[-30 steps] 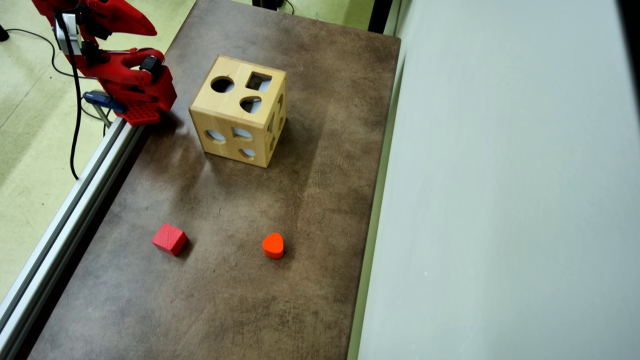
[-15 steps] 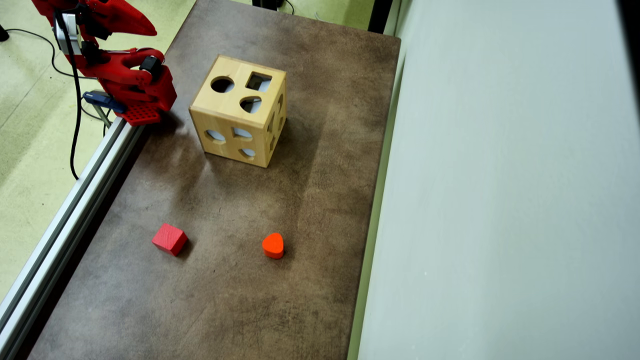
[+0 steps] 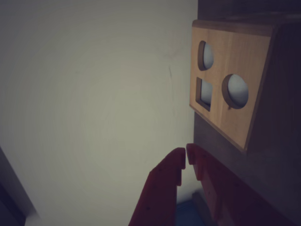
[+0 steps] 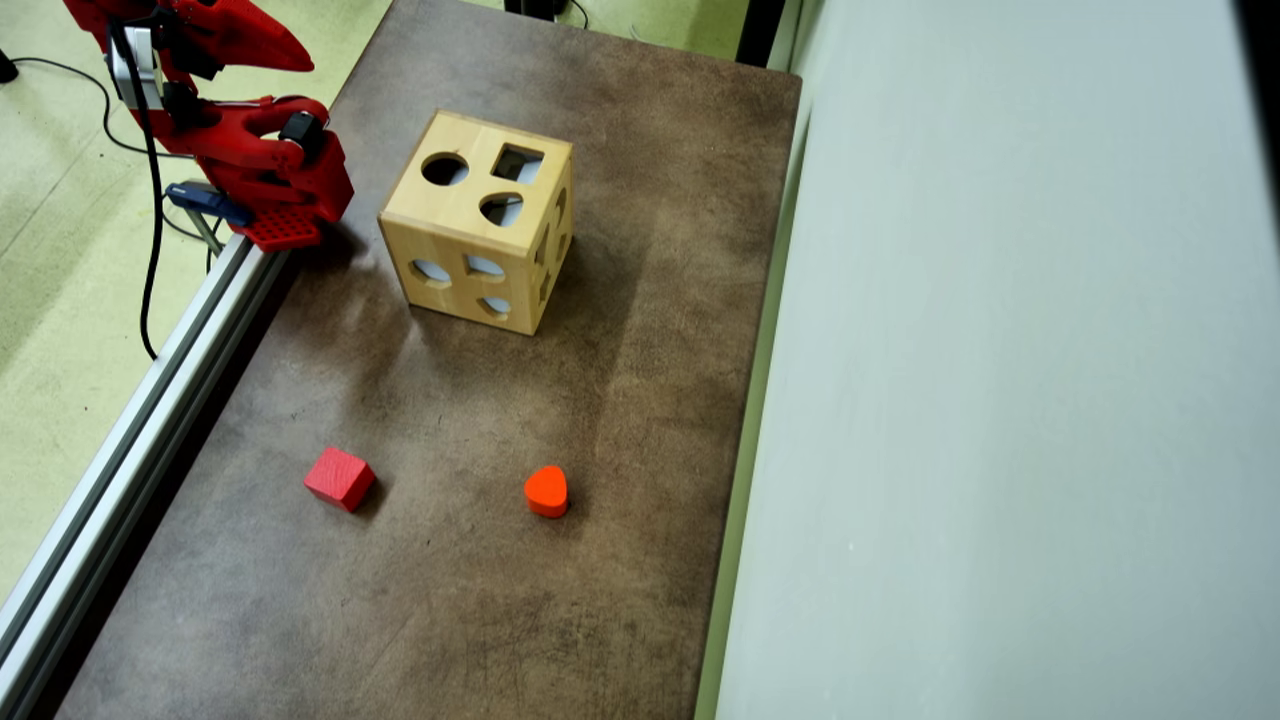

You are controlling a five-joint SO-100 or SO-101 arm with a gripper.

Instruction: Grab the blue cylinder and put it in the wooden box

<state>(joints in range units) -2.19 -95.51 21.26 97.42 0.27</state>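
The arm sits folded at the top-left corner of the overhead view, its red gripper (image 4: 285,50) tucked up over the base beside the aluminium rail (image 4: 130,430), well away from everything on the brown table (image 4: 640,420); that reads as a parked pose, with nothing reached for. In the wrist view the gripper (image 3: 186,157) shows its two red fingertips (image 3: 176,162) pressed tip to tip with nothing between them, so the jaws are together and empty. The wooden box (image 4: 478,235) stands near the arm end of the table, its top face showing a round, a square and a heart-like hole, placed where a short reach could drop a block in from above; the wrist view catches the same box (image 3: 230,94) from the side. And the blue cylinder? It is nowhere on the open table in either view. My guess is it already lies inside the box, though the pale glints through the holes are too vague to confirm. The red cube (image 4: 340,478) and the orange heart block (image 4: 546,490) lie well apart from each other at the near end, untouched distractors kept clear of the box so they don't crowd any approach
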